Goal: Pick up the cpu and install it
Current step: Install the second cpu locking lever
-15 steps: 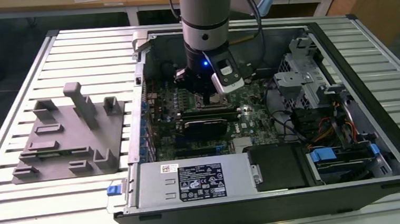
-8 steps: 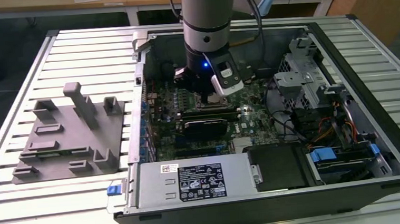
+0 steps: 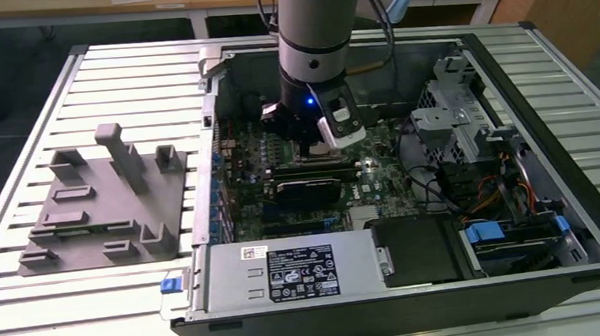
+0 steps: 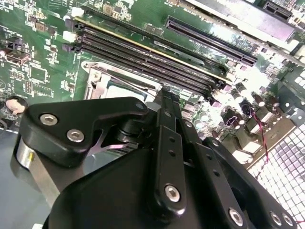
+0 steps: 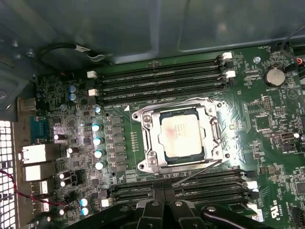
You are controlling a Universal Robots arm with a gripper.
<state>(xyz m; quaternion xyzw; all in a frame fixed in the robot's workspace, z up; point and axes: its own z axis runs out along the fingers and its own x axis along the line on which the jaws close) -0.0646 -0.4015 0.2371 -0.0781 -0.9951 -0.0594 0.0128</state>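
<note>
While the arm hung inside the open computer case (image 3: 411, 231), the exterior view put the claw (image 3: 314, 147) just above the motherboard (image 3: 385, 170), with the grey fixture (image 3: 102, 205) well off to one side. The second wrist view showed the claw's black linkage over the socket frame (image 4: 97, 78); it was closed. The first wrist view showed the cpu (image 5: 181, 136) already seated in the socket (image 5: 147, 143), just beyond the claw, apparently placed there for installing.

There was one cpu (image 5: 180, 136) in one socket (image 5: 155, 162), one grey fixture (image 3: 102, 205) (with upright tabs), one open computer case (image 3: 551, 127), and one gripper (image 3: 319, 139).
</note>
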